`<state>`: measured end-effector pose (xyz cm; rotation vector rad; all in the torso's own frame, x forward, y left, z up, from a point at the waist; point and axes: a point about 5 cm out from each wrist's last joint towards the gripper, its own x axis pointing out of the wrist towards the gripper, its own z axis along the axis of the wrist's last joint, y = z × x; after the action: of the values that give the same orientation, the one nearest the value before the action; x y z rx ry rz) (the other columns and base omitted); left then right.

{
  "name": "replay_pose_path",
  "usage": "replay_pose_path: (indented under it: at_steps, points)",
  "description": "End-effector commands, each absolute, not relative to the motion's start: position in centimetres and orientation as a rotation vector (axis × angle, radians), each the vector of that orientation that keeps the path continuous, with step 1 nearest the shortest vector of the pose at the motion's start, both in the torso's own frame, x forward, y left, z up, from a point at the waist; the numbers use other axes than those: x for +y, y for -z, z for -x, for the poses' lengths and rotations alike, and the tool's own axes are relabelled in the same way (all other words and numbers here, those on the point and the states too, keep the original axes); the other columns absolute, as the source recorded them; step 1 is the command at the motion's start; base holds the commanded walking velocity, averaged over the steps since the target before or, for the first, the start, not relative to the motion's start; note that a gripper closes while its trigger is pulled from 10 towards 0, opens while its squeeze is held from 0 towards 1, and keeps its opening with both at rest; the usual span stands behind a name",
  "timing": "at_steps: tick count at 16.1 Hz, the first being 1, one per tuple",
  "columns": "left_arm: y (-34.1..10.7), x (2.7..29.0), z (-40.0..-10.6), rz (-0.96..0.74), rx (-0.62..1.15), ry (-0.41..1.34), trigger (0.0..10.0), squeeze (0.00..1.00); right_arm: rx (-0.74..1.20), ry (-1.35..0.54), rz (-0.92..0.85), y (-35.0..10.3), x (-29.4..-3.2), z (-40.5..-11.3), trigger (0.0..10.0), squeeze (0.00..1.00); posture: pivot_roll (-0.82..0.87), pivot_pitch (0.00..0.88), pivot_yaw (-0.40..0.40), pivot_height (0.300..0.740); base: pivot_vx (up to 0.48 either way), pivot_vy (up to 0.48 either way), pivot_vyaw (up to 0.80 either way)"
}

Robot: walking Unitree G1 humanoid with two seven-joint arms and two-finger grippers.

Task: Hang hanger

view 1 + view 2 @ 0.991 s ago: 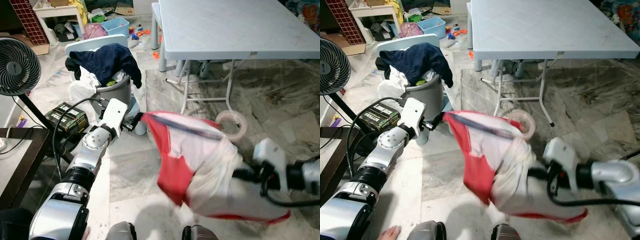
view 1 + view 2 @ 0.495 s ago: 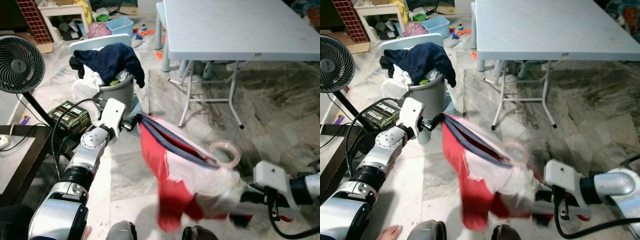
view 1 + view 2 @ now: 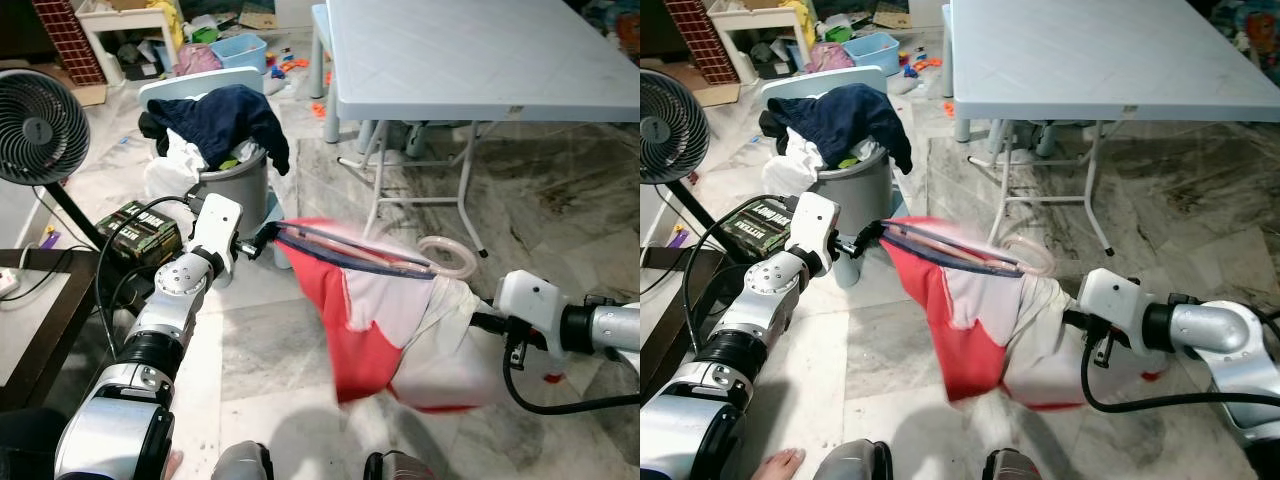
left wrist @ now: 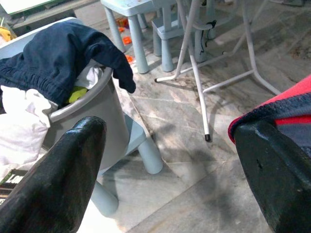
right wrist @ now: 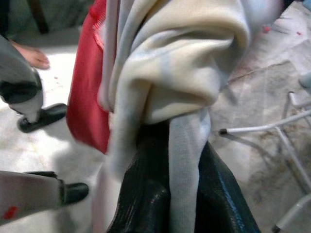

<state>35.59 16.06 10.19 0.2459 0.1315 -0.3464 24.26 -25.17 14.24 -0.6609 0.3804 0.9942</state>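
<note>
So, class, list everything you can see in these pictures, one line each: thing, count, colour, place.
Garment: one, red and white, stretched between both hands.
Hanger: one, pale pink, inside the garment's neck.
Laundry bin: one, grey, behind the left arm, heaped with clothes.
Folding table: one, pale blue, far right.
Fan: one, black, far left.
Left hand: one, black fingers, at the garment's collar.
Right hand: one, black fingers, wrapped in white cloth.

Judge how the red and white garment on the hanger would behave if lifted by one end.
The red and white garment sags between both end effectors, so it is probably floppy. It looks thin, so likely light. The hanger inside keeps its top edge straight, so that part should stay stiff.
</note>
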Motion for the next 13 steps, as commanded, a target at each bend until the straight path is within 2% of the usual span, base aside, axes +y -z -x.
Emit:
replay_pose_path:
  at_steps: [1,4,7,11,12,13]
  points:
    - [-10.4,17.0,-35.7,-0.255,0.138,0.301,10.0,0.00,0.359,-1.025,0.632,-15.4,-25.3,-23.8,10.0,0.00,-0.04,0.074,0.000,0.740,0.000,0.000,0.00]
    - [-10.3,17.2,-35.7,-0.254,0.147,0.294,10.0,0.00,0.317,-1.041,0.576,-17.0,-25.6,-23.9,10.0,0.00,-0.04,0.075,0.000,0.740,0.000,0.000,0.00]
    - [-9.7,16.7,-35.6,-0.230,0.171,0.300,10.0,0.00,0.168,-1.071,0.367,-19.4,-23.7,-24.1,10.0,0.00,-0.05,0.074,0.000,0.740,0.000,0.000,0.00]
    - [-8.6,14.4,-34.7,-0.248,0.203,0.424,10.0,0.00,-0.030,-0.954,0.097,-20.9,-21.2,-25.8,10.0,0.00,-0.04,0.070,-0.005,0.740,0.000,0.000,0.00]
    - [-8.1,13.0,-34.1,-0.244,0.206,0.508,10.0,1.00,-0.057,-0.873,0.076,-20.4,-20.3,-26.6,10.0,0.00,-0.04,0.070,-0.005,0.740,0.000,0.000,0.00]
    - [-7.5,11.1,-32.8,-0.266,0.205,0.649,10.0,1.00,-0.048,-0.766,0.119,-19.0,-19.3,-27.3,10.0,0.00,-0.04,0.068,-0.006,0.740,0.000,0.000,0.00]
